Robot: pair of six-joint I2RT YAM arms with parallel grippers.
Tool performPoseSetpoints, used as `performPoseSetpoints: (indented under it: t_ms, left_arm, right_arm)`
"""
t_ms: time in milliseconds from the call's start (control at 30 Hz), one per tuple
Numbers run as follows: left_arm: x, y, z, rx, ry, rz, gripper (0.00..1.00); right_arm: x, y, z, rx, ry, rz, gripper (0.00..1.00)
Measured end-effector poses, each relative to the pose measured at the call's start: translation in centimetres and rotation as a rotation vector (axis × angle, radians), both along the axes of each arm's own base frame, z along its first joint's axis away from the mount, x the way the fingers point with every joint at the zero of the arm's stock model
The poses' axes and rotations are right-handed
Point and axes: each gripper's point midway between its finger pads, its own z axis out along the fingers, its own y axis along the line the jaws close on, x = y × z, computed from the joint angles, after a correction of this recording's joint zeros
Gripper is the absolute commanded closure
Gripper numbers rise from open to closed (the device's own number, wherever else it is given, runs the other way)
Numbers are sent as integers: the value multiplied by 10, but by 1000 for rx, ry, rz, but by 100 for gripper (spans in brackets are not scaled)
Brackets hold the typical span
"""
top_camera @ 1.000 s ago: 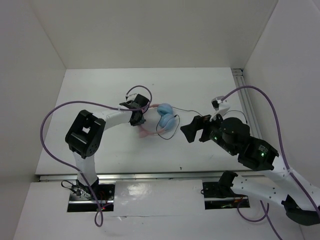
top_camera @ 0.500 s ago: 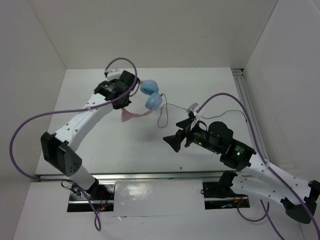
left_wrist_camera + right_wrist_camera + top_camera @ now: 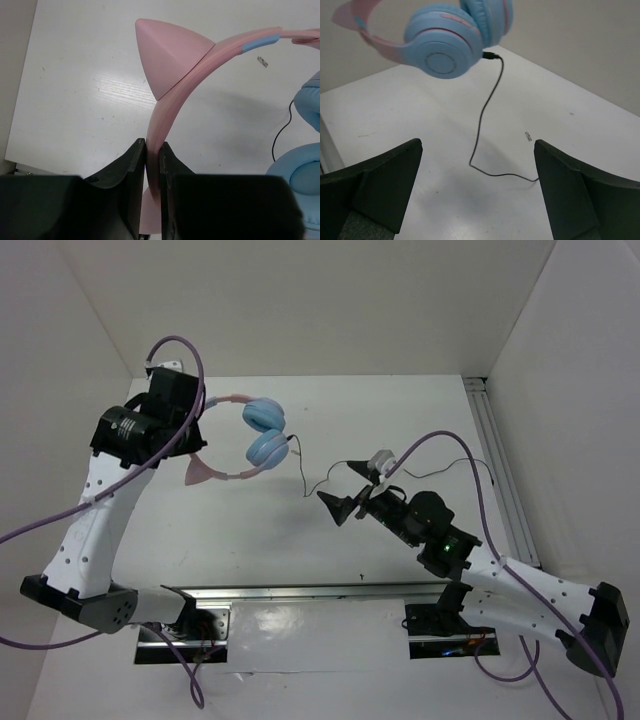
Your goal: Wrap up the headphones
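The headphones (image 3: 262, 436) hang in the air over the table's back left: pink cat-eared headband (image 3: 175, 90), light blue ear cups (image 3: 442, 55). My left gripper (image 3: 192, 432) is shut on the headband (image 3: 152, 150), pinching it edge-on just below one cat ear. The thin black cord (image 3: 303, 485) drops from the lower cup to the table, then trails right. My right gripper (image 3: 350, 498) hovers high over the table's middle, open wide, with a bend of the cord (image 3: 482, 125) lying on the table beyond its fingers (image 3: 385, 180) and nothing touching them.
White walls close in the table on the left, back and right. An aluminium rail (image 3: 495, 460) runs along the right side and another (image 3: 300, 592) along the near edge. Thick purple robot cables (image 3: 60, 510) loop off both arms.
My left arm has swung left and up, lifting the headphones off the table with the cord trailing. My right arm has reached forward and left towards the cord, still open.
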Motion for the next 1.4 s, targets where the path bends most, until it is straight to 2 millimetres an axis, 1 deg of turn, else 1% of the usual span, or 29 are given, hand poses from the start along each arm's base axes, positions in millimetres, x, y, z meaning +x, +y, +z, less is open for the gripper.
performPoseSetpoints:
  t_ms: [33,100,133,233,300,367,400,433,500,533,567,667,767,867,967,1033,1167,1333,1400]
  left_arm:
    - [-4,0,2,-4,2,-16,100]
    - [-12,0,5,-19,2,-46,100]
    - [-16,-1,7,-29,-2,-60,100]
    - [-27,-5,14,-63,-18,-103,100]
    - [-32,-8,17,-85,-30,-125,100]
    - [-35,-10,19,-96,-34,-145,100]
    - [-36,-11,18,-97,-31,-153,100]
    - [-37,-12,18,-102,-28,-162,100]
    - [-38,-15,16,-109,-20,-175,100]
    - [-38,-17,15,-116,-17,-182,100]
    - [-38,-18,15,-122,-16,-188,100]
    - [-39,-22,16,-140,-17,-201,100]
    - [-38,-25,21,-165,-33,-193,100]
    - [-37,-27,26,-197,-53,-179,100]
    - [-35,-35,30,-246,-69,-184,100]
    - [-33,-43,32,-287,-72,-196,100]
    - [-28,-57,39,-358,-90,-216,100]
    - [-26,-61,48,-406,-116,-198,100]
    - [-24,-61,52,-428,-127,-178,100]
  right_arm:
    - [3,0,-3,-6,-4,-12,0]
    - [11,6,-7,-17,-14,-29,4]
    - [15,10,-13,-32,-10,-32,7]
    - [24,26,-35,-84,16,-17,16]
    - [27,36,-55,-127,48,6,19]
    - [27,42,-66,-150,66,23,26]
    - [27,44,-67,-150,68,33,40]
    - [27,46,-67,-150,65,37,48]
    - [28,49,-61,-124,56,45,58]
    - [29,50,-57,-109,50,50,65]
    - [30,51,-54,-94,46,55,70]
    - [36,52,-49,-55,46,68,88]
    - [38,53,-44,-11,54,95,88]
    - [32,57,-42,24,53,145,87]
    - [28,65,-50,28,71,194,84]
    - [26,70,-57,30,92,215,78]
    - [22,74,-65,45,117,244,78]
    - [20,81,-66,69,121,270,77]
    - [18,86,-70,70,131,279,77]
